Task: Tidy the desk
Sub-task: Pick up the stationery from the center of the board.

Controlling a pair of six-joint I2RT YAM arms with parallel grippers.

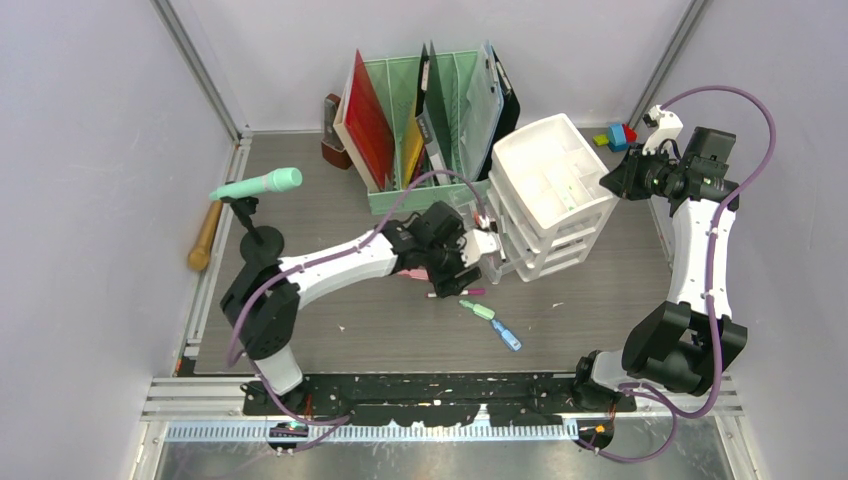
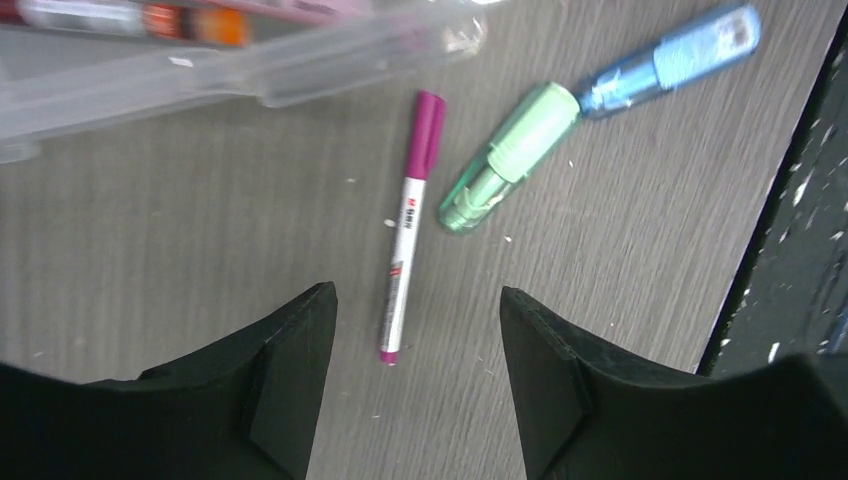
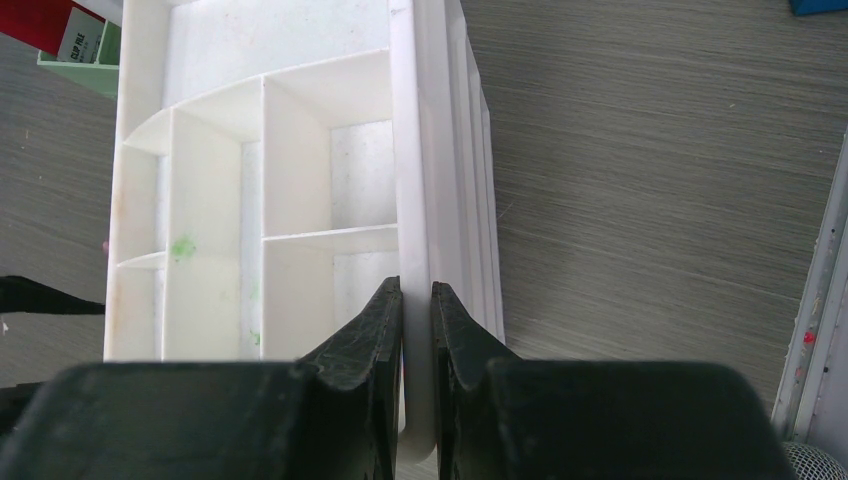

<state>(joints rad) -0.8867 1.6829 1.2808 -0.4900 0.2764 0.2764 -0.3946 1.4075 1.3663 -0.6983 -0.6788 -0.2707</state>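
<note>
The left hand [image 2: 417,296] hung open and empty over the worktop [image 2: 180,250], the nearer arm to the pen [image 2: 408,215]. The pen lay between its fingers, long axis square to their closing line. The right hand [image 3: 416,292] pinched the tray [image 3: 415,150] wall.

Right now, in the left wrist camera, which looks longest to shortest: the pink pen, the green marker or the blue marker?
1. pink pen: clearly the longest.
2. green marker and blue marker: they look about equally long. The blue one lies farther from the camera, so I won't rank them.
</note>
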